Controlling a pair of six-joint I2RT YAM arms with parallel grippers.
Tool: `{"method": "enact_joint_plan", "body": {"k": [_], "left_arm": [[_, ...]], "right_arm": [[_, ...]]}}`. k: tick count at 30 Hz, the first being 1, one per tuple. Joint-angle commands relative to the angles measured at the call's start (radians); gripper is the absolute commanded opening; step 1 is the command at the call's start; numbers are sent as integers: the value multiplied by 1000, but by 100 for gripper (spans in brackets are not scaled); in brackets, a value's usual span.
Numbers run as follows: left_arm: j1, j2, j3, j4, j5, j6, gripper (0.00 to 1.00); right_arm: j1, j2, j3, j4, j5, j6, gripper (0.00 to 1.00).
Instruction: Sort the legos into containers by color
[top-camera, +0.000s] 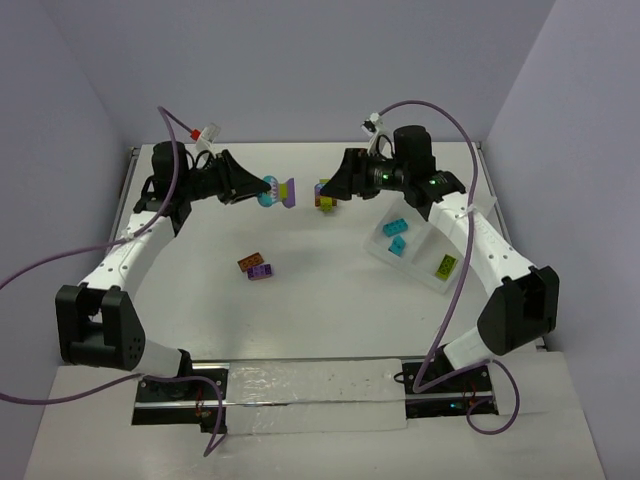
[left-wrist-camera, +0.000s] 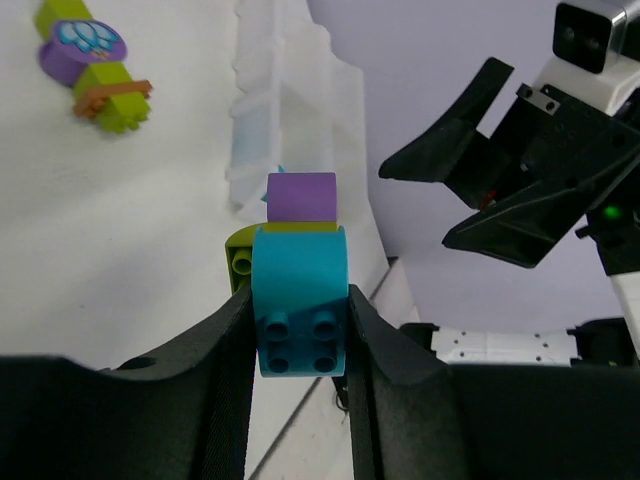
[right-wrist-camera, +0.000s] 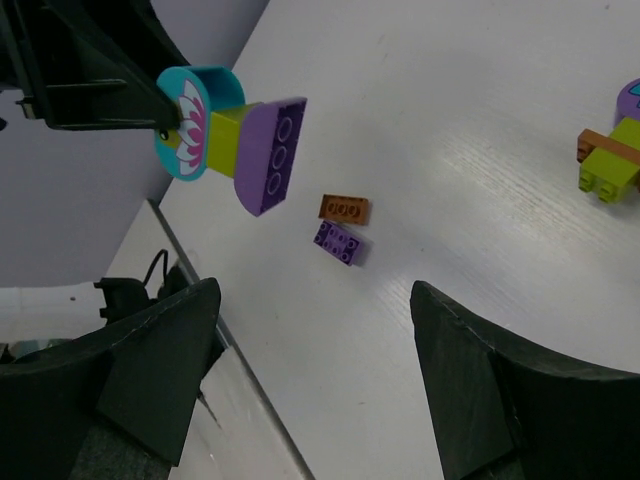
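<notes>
1. Progress: white divided plastic tray (top-camera: 378, 246) holds two cyan bricks (top-camera: 397, 228), one lime brick (top-camera: 446, 265)
2. Left gripper (left-wrist-camera: 300, 320) clenches cyan-lime-purple studded clump (top-camera: 278, 191) aloft; right gripper (right-wrist-camera: 315, 330) gapes empty
3. Orange and purple bricks (top-camera: 256, 267), plus another clump (right-wrist-camera: 608, 168), lie unsorted

Plastic brick clump (right-wrist-camera: 235, 140) in left gripper (left-wrist-camera: 300, 335): cyan round end with pink-and-white lotus print, lime middle, purple tip.
</notes>
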Motion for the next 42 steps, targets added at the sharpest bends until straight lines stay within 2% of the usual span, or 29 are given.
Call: {"method": "enact_joint_plan", "body": {"k": [1,3,7,9,12,15,26,32,42], "left_arm": [[6,5,-32,219,134,-81,0],[6,11,-19,186,130,-50,0],[8,59,82,-86,89,93,0],[8,80,129,-201,61,154,0],[9,82,151,-275,45,184,0],[9,62,156,-316,31,193,0],[9,44,130,-385,38,216,0],[9,30,136,-396,37,227,0],[9,27,123,-430,62,261,0]], "right_arm": [[58,24,100,-108,77,-153,84],[91,21,125,-160,117,-229,85],[188,-31,101,-192,284,-458,83],[241,-87,22,-123,331,-586,81],[315,-186,-129,60,408,-747,82],[364,-219,-196,171,409,-867,83],[421,-91,-77,186,283,-946,77],[427,-39,-60,220,266,-957,76],[429,81,13,164,238,-973,76]]}}
